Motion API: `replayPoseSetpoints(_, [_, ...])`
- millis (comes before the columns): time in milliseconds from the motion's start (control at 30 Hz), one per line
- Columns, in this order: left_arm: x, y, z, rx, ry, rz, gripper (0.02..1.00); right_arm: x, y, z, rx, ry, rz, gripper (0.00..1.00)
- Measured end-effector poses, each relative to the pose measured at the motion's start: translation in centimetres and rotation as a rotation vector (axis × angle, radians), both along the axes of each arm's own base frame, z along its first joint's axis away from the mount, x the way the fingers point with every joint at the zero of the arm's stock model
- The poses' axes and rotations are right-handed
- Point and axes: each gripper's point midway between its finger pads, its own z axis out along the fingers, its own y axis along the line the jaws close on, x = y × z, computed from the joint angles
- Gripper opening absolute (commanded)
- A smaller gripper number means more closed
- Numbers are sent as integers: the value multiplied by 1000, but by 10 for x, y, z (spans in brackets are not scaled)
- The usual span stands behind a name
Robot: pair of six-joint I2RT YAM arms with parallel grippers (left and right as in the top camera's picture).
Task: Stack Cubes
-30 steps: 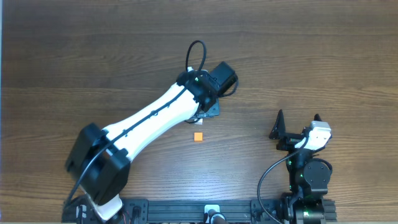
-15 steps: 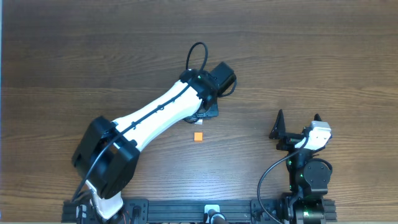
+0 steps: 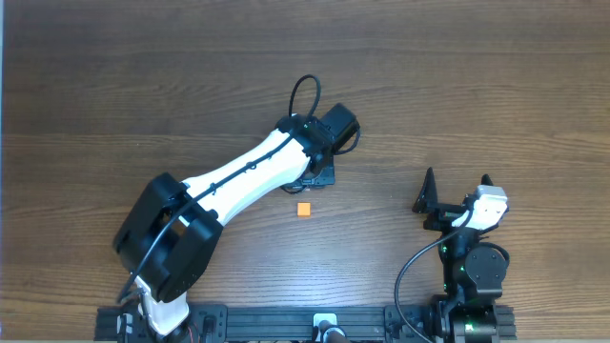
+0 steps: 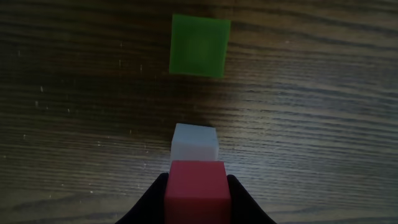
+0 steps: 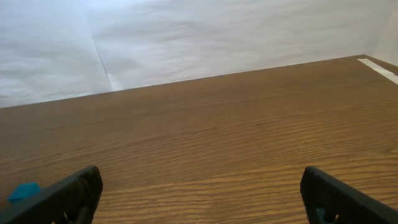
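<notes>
Red cube [image 4: 196,190] sits clamped between the left fingers [image 4: 152,200]; a white cube [image 4: 194,142] lies just ahead (green cube [image 4: 199,45] beyond). Right fingers [image 5: 339,198] stand apart, a blue cube [image 5: 23,191] near one.

Left arm [image 3: 248,176] extended, jaws clamped; right arm [image 3: 477,211] folded, jaws apart.

The left arm [image 3: 248,176] lies slantwise over the middle of the table [image 3: 124,67], barring passage from the near left to the centre. Its left gripper [image 4: 197,179] is filled by a red cube [image 4: 196,194]. A white cube [image 4: 194,143] sits just beyond, then bare wood up to a green cube [image 4: 199,45]. An orange cube [image 3: 303,210] stands near the wrist, open on its near side. The right gripper [image 3: 456,191], fingers spread, faces bare wood, with a small blue object [image 5: 23,191] off to one side.
</notes>
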Motion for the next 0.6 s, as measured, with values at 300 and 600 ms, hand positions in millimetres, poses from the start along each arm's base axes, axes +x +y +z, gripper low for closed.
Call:
replayPoseSetpoints(300, [-2,5,-7,7,8,4,40,0,0,0,-1,0,0,993])
replayPoseSetpoints(600, [-1,4,-7,5,4,5,38,0,0,0,0,0,0,991])
